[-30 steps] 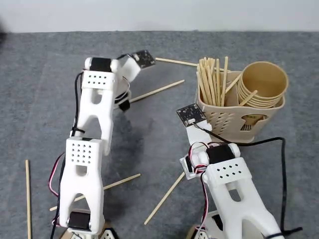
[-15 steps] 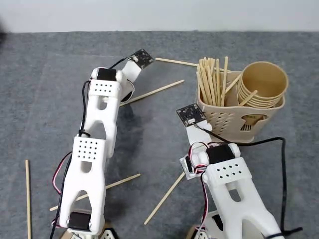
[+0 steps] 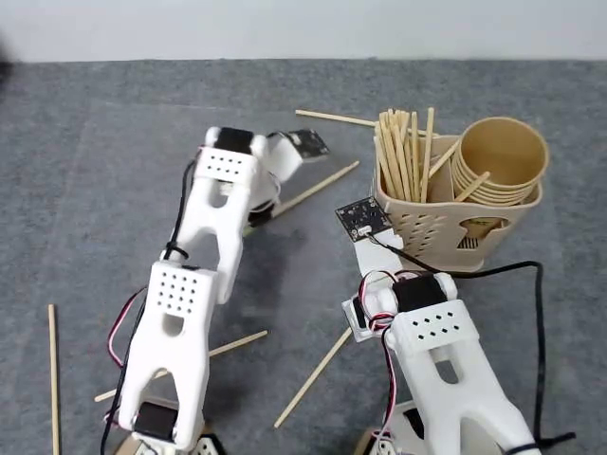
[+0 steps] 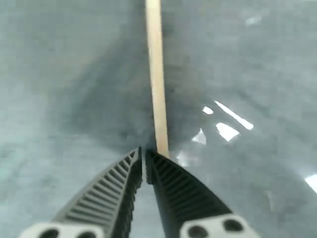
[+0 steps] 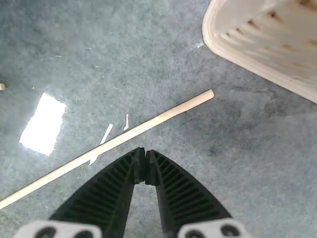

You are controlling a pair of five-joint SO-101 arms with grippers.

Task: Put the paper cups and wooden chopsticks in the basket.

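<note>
Left arm (image 3: 223,204) farther right; five chopsticks (image 3: 313,377) loose.

The left gripper (image 4: 144,151) is seen close over a grey mat (image 4: 59,59). Its two black ribbed fingers (image 4: 111,188) are drawn together, with only a thin slit left between the tips. One wooden chopstick (image 4: 156,74) is laid flat on the mat, running straight away from the gripper to the frame edge. Its near end is met by the tip of one finger; whether it is pinched or only touched cannot be told. A dark shadow (image 4: 99,114) is cast on the mat around the fingertips and the chopstick's near end. A few bright patches (image 4: 228,130) are seen on the mat just beside the chopstick.
</note>
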